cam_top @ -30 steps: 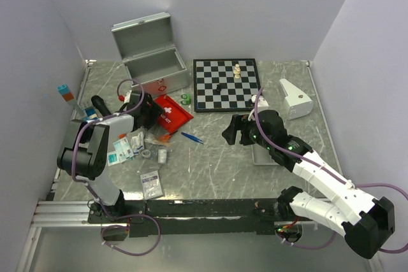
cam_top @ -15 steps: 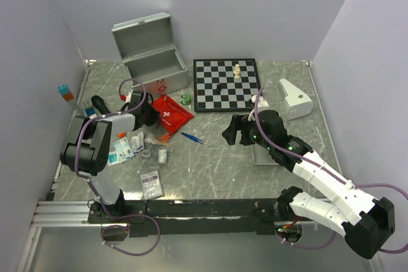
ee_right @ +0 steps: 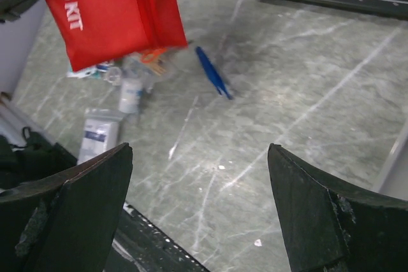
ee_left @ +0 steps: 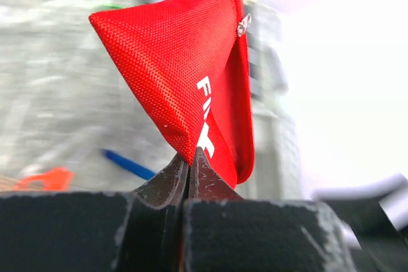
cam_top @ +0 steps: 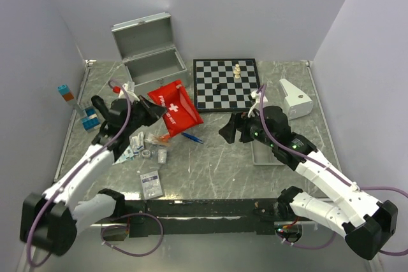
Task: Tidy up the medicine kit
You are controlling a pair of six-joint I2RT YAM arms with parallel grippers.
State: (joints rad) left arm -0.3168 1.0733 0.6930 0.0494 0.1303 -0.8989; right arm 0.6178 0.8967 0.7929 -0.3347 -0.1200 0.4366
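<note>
The silver metal case of the medicine kit stands at the back left with its lid up. The kit's red pouch hangs tilted above the table, just in front of the case. My left gripper is shut on the pouch's left edge. In the left wrist view the pouch rises from the closed fingertips of that gripper. My right gripper hovers open mid-table, right of the pouch. Nothing sits between its fingers in the right wrist view, where the pouch shows at the upper left.
A chessboard with a few pieces lies behind my right gripper, with a white wedge-shaped object to its right. A blue pen-like tool, small packets and vials and a flat sachet litter the left. A grey tray lies under the right arm.
My left gripper closed on the red pouch and lifted it off the table, and the left arm swung out to the left. The right gripper edged slightly left.
</note>
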